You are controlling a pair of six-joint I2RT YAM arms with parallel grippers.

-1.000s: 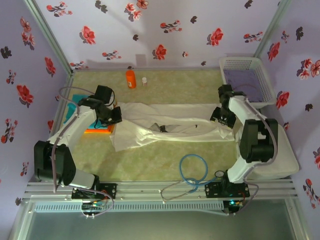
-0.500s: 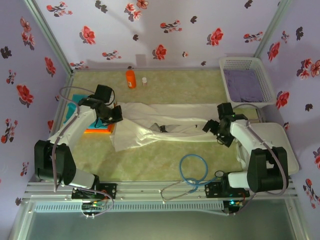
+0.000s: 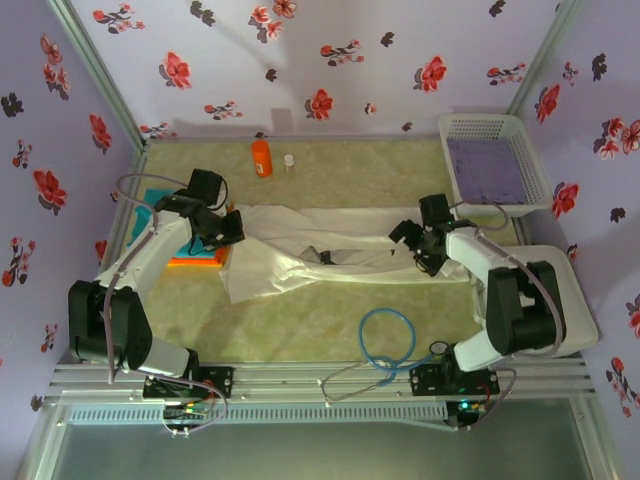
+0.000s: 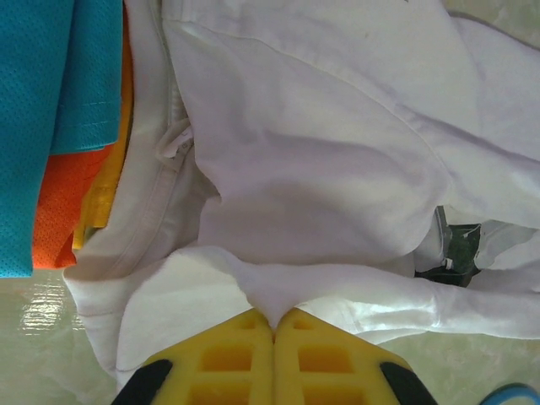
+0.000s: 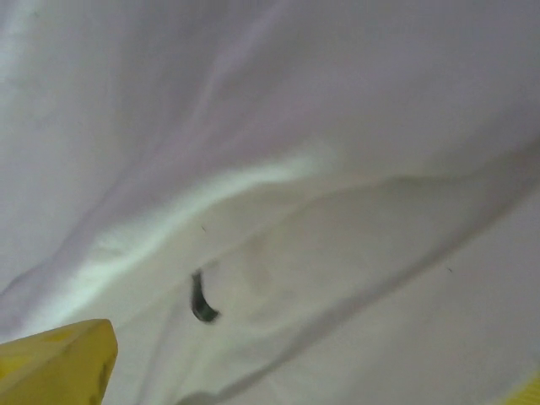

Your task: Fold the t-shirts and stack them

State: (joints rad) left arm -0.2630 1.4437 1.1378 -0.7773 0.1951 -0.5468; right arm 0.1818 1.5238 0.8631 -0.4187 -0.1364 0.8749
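The white t-shirt (image 3: 330,250) lies wrinkled and stretched across the middle of the table. My left gripper (image 3: 231,228) is at its left end, shut on a pinched fold of the white cloth (image 4: 274,314). Beside that end lies a folded teal shirt (image 4: 42,126) on top of an orange one (image 4: 69,198), which in the top view show as the teal shirt (image 3: 158,196) and the orange shirt (image 3: 197,262). My right gripper (image 3: 408,240) hovers open over the shirt's right part. One yellow finger (image 5: 55,364) sits at the lower left of the right wrist view, with white cloth (image 5: 321,253) between the jaws.
An orange bottle (image 3: 261,157) and a small white bottle (image 3: 289,161) stand at the back. A white basket (image 3: 520,195) holding purple cloth sits at the back right. A blue cable loop (image 3: 388,345) lies near the front, and a white board (image 3: 560,300) lies at the right.
My right arm has swung left from the shirt's right edge to over its right-middle part. The left gripper has kept its hold in place.
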